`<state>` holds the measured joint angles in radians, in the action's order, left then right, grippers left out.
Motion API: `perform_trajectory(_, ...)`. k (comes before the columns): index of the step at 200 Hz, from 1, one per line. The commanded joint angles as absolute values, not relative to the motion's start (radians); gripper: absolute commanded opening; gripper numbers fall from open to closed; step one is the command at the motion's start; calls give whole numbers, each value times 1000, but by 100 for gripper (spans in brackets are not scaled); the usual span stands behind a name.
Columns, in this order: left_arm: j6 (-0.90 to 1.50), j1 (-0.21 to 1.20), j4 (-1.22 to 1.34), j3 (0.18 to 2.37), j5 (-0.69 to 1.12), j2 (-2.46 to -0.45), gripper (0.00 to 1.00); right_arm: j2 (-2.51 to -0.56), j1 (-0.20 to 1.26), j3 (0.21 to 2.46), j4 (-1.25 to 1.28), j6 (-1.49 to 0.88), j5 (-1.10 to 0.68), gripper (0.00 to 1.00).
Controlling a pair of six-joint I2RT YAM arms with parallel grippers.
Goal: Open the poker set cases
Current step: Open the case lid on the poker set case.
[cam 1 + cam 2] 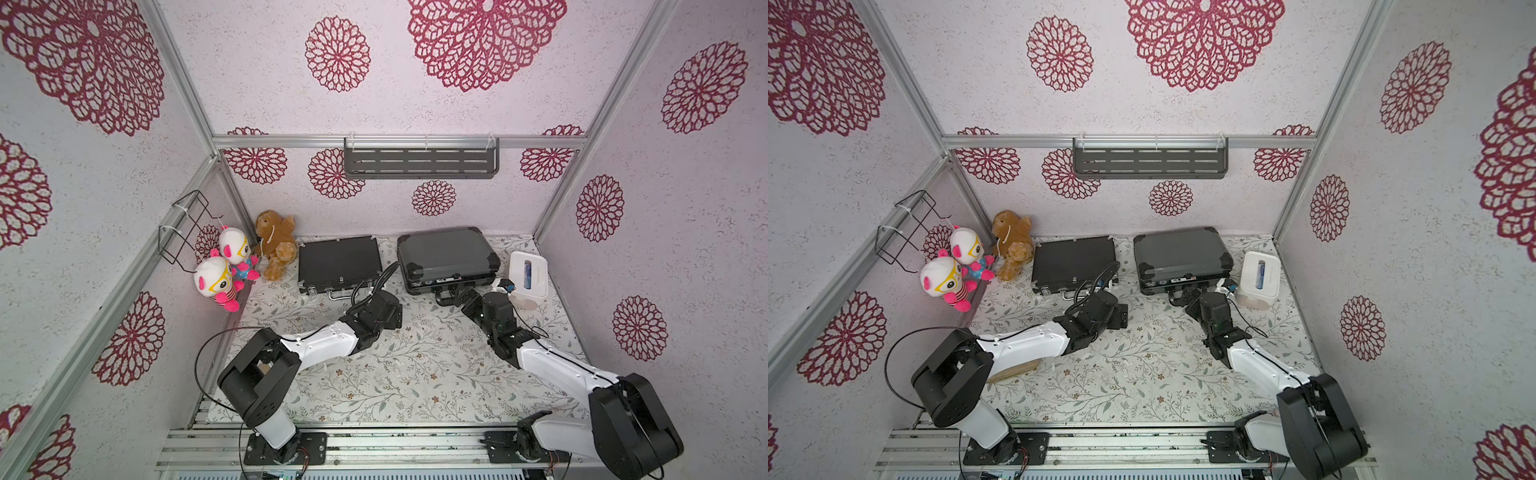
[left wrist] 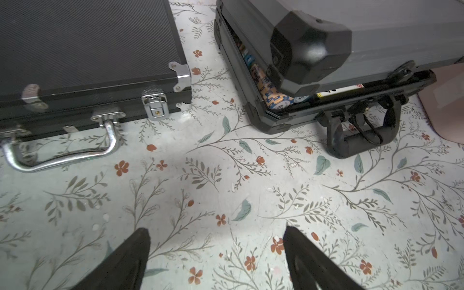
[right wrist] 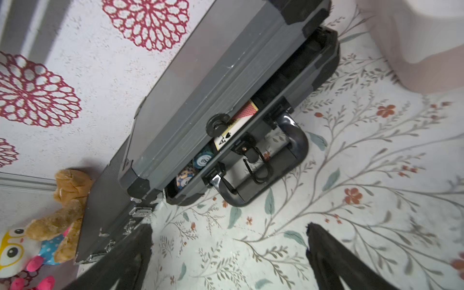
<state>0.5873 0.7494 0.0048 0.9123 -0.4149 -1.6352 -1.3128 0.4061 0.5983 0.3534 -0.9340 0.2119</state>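
Grey case ajar, chips barely visible.

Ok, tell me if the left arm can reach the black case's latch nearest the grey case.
Probably yes: the open left pincer faces that silver latch, with only bare floral mat between them.

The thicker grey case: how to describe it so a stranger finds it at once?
Below the dark wall shelf, two cases lie on the floral table. The grey case sits between the thin black case and the white box; it alone has black corner caps and a lid ajar.
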Motion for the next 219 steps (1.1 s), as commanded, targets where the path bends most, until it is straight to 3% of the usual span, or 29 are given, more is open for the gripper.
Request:
perform_trajectory(1, 630, 742, 74, 907, -461, -1585, 88, -1415, 395, 678, 537, -1005, 215, 98)
perform_trajectory(75, 631, 744, 64, 917, -444, -1586, 87, -1713, 361, 810, 764, -1187, 181, 99)
perform_trajectory(118, 626, 745, 66, 918, -445, -1582, 87, -1786, 358, 893, 756, -1196, 216, 99)
perform_trajectory(219, 625, 745, 54, 939, -427, -1606, 87, -1902, 347, 899, 951, -1338, 338, 87)
